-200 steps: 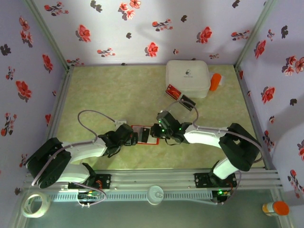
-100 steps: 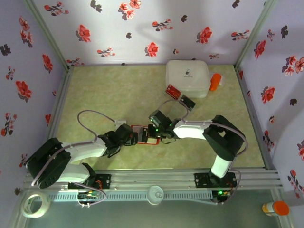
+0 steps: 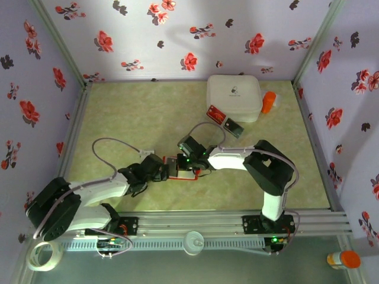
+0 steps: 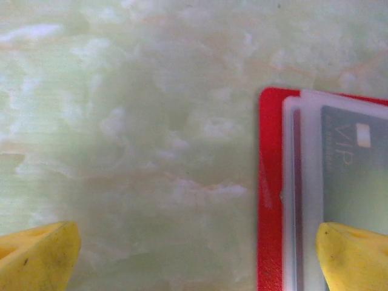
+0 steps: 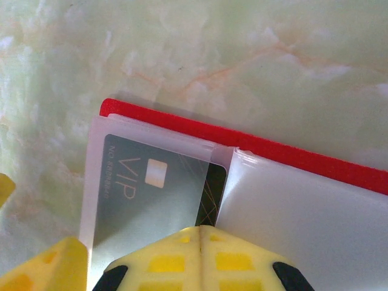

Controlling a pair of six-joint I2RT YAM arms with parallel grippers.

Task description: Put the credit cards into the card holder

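Card holder (image 5: 291,154) lies open on the counter (image 4: 151,121) between both arms, with a grey VIP card (image 5: 145,188) partway into its clear pocket. Right tool (image 5: 200,233) has its fingers together, tips at the card's near edge, most likely pinching it. Left tool (image 4: 197,254) stands wide apart, one finger over the holder's red border. Risk as judged: if you push on, the unclamped holder may slide or the card may buckle. Red card (image 3: 215,113) and dark card (image 3: 232,126) wait beside the white box (image 3: 234,94).
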